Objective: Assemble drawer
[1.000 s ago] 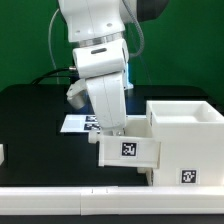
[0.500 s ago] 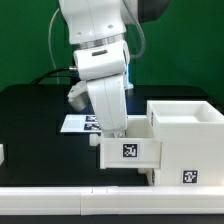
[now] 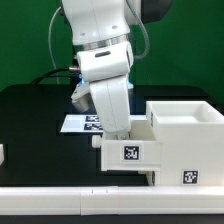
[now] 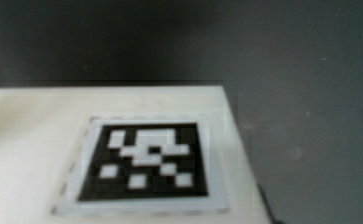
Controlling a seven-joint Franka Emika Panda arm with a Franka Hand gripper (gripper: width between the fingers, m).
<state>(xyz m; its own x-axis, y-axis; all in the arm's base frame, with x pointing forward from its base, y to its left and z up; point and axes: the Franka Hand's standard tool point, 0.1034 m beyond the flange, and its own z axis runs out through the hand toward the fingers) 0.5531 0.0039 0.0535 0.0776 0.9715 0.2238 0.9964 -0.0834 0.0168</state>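
Note:
The large white casing (image 3: 186,128) stands at the exterior view's right, with a tag low on its front. A smaller white tray (image 3: 128,153) with a tag on its front face sits at the casing's left side, its right end against or in the casing. My gripper (image 3: 122,133) reaches down into the tray from above. Its fingertips are hidden behind the tray wall, and it appears shut on that wall. The wrist view shows only a blurred white tagged surface (image 4: 146,160) close up against dark table, with no fingers in sight.
The marker board (image 3: 76,123) lies flat on the black table behind the arm. A small white part (image 3: 2,155) shows at the left edge, likely the second tray. A pale strip (image 3: 60,205) runs along the table's front.
The gripper and the tray have moved together a little toward the exterior view's right, closer into the casing. The casing has not moved.

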